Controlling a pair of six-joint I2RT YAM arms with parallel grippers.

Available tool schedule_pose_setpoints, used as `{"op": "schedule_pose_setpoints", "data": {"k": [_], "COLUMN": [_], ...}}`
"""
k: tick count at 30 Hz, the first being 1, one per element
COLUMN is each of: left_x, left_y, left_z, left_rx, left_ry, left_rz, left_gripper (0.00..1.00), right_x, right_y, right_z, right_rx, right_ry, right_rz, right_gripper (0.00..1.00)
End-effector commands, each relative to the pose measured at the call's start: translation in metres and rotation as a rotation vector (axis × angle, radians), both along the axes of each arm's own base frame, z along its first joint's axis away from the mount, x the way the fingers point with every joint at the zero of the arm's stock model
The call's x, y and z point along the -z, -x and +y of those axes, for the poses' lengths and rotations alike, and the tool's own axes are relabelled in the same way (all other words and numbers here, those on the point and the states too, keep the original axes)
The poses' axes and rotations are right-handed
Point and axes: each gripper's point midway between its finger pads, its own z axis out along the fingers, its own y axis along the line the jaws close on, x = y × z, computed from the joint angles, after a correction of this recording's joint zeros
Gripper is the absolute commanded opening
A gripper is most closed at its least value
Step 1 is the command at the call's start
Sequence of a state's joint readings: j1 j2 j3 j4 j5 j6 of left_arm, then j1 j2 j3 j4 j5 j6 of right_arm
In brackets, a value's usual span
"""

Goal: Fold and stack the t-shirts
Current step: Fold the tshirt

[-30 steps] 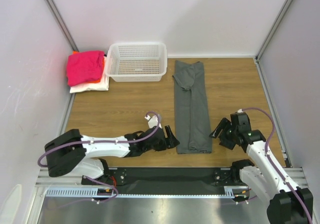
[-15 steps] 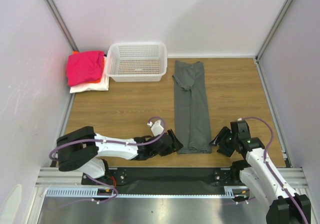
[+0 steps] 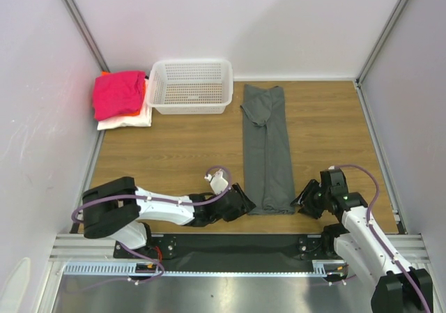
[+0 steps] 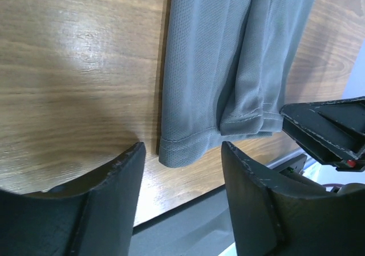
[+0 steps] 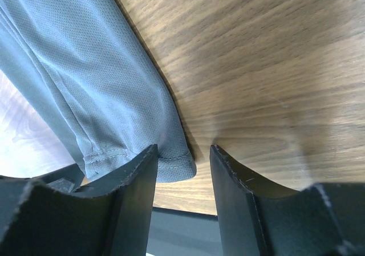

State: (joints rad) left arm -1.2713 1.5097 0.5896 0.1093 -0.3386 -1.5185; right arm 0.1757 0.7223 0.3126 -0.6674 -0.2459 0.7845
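Over the last second both arms have drawn back toward their bases and closed in on the near hem of the dark grey t-shirt (image 3: pixel 267 146). It lies on the table (image 3: pixel 174 153) as a long narrow strip, already folded lengthwise, stretching straight ahead of both grippers. The left gripper (image 3: pixel 242 201) has shifted from beside the strip's left edge to its near corner. The left wrist view shows its jaws wide apart with the near-left hem corner (image 4: pixel 185 150) lying between them, the cloth not yet pinched. The right gripper (image 3: pixel 301 200) has made the mirror move: its jaws stand partly open, with the near-right hem corner (image 5: pixel 174 165) in the gap. Whether the fingertips touch the wood cannot be told. The shirt itself has not moved. Judgement: the approach for the crosswise fold is essentially complete, and the next action calls for both grippers to close on their corners together and carry the hem forward. The magenta-pink shirt (image 3: pixel 118 93) tops a pile far ahead and left of the left gripper, beside the white mesh basket (image 3: pixel 189 107).
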Motion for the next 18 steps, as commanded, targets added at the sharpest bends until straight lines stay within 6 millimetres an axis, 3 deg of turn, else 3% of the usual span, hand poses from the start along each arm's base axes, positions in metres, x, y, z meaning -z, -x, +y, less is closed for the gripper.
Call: {"op": "schedule_pose_setpoints", "data": {"k": [1, 8, 14, 18], "left_x": [0.0022, 0.0067, 0.0091, 0.0115], "left_y": [-0.001, 0.0003, 0.0023, 0.0023], "left_z": [-0.0024, 0.0037, -0.0032, -0.0015], "left_rx": [-0.026, -0.063, -0.044, -0.054], "left_ry": [-0.005, -0.031, -0.032, -0.036], "left_rz": [0.002, 0.024, 0.038, 0.043], "left_gripper": [0.61, 0.56, 0.5, 0.37], "right_x": [-0.0001, -0.0006, -0.0009, -0.0012], "right_y": [0.0025, 0.0035, 0.0019, 0.0005], "right_z": [0.0019, 0.0038, 0.0058, 0.0068], "right_rx": [-0.028, -0.033, -0.034, -0.036], "right_ry": [0.0, -0.009, -0.017, -0.021], "right_rz": [-0.002, -0.008, -0.014, -0.018], "right_gripper": [0.48, 0.4, 0.35, 0.26]}}
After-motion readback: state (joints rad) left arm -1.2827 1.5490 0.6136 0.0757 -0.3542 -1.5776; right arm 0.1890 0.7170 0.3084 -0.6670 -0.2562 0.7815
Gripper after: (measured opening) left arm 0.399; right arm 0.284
